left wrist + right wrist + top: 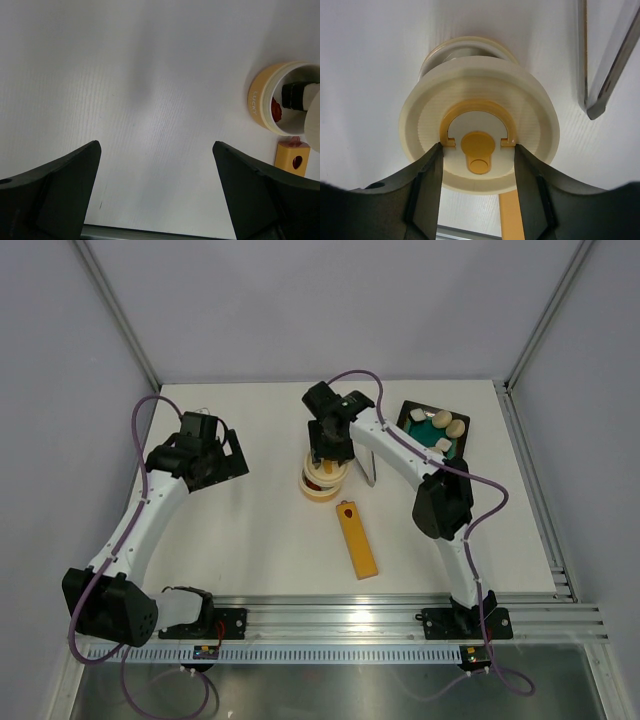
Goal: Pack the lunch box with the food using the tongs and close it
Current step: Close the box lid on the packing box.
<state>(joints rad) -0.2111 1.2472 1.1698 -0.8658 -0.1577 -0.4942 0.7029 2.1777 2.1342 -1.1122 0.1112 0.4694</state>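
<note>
the right gripper is clamped on the raised centre of the lid, holding it right above the lunch box at mid-table — light, stiff, smooth plastic by the look, so that central pinch suits it, though it could skid if it meets the rim off-centre. the left gripper hangs spread wide, holding nothing. the tongs lie just right of the box and the orange bar near its front — open room is leftward.
</note>
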